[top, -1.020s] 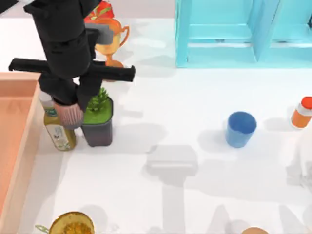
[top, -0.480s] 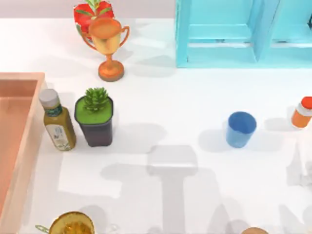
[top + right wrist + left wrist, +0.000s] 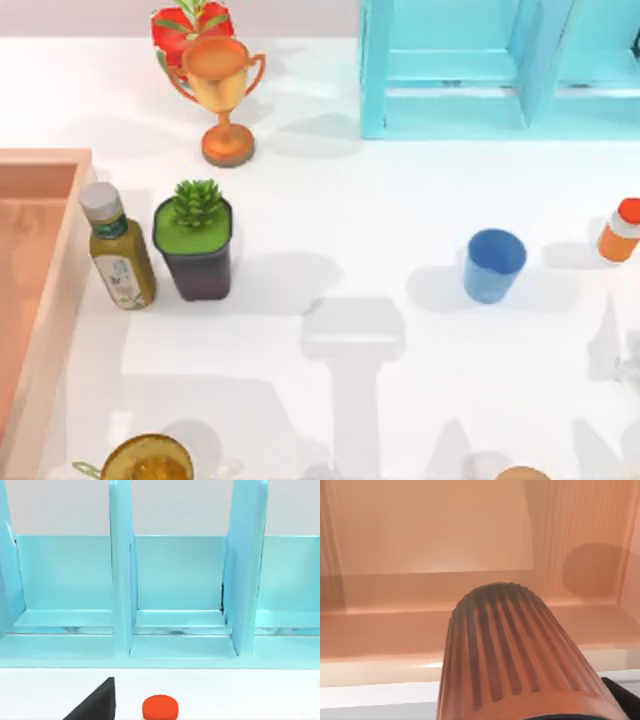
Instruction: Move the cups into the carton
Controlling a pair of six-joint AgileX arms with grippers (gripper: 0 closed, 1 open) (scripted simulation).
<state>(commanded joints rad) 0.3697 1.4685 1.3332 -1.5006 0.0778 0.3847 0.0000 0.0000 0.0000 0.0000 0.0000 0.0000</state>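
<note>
The dark reddish-brown cup [image 3: 510, 650], ribbed on its side, hangs close before the left wrist camera, above the carton's [image 3: 430, 535] peach-orange floor and near wall. My left gripper is shut on it; a dark bit of the gripper [image 3: 624, 700] shows beside the cup's base. The blue cup [image 3: 494, 264] stands upright on the white table, right of centre. The carton [image 3: 62, 290] lies along the table's left edge. A dark part of my right gripper [image 3: 97, 704] shows low in the right wrist view, facing the turquoise shelf.
A yellow-green bottle [image 3: 118, 250] and a dark potted plant [image 3: 195, 245] stand just right of the carton wall. A golden trophy [image 3: 225, 95] stands behind them. The turquoise shelf unit [image 3: 500, 65] is at the back right, with an orange red-capped bottle [image 3: 620, 230] [image 3: 160, 707] at the right edge.
My left arm, holding the reddish-brown cup over the bottle and plant a second ago, has left the top view toward the carton. The blue cup has not moved.
</note>
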